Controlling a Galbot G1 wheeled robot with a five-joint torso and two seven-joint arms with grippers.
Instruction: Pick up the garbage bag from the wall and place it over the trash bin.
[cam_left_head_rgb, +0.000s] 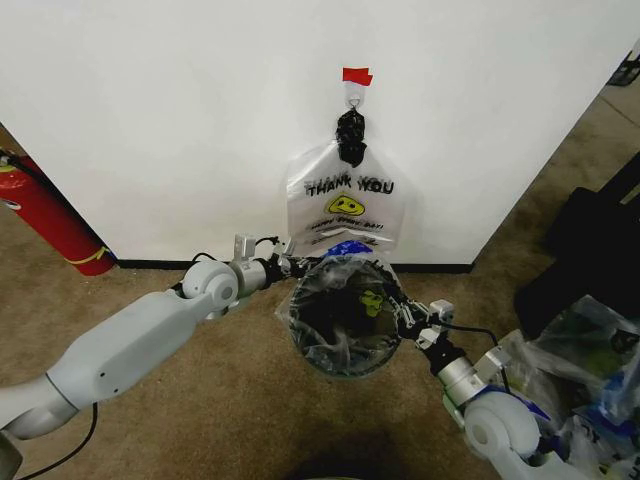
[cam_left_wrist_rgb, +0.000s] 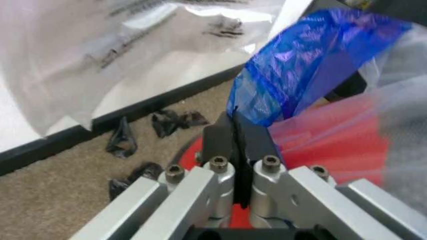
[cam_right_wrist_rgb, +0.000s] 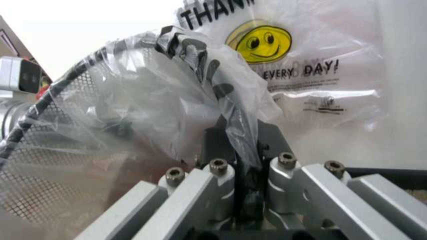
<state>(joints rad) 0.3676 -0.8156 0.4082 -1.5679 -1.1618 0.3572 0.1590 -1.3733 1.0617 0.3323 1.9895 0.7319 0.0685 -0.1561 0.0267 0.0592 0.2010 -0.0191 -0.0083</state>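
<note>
both grippers, left (cam_left_head_rgb: 284, 262) and right (cam_left_head_rgb: 408, 318), are clamped tight on opposite edges of the bag (cam_left_head_rgb: 345, 300), holding its mouth stretched wide over the bin (cam_left_head_rgb: 340, 360) rim.

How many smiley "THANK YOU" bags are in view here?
2. One bag hanging on the wall by its black knotted top; the garbage bag draped over the trash bin, pinched by the left tool and right tool.
</note>
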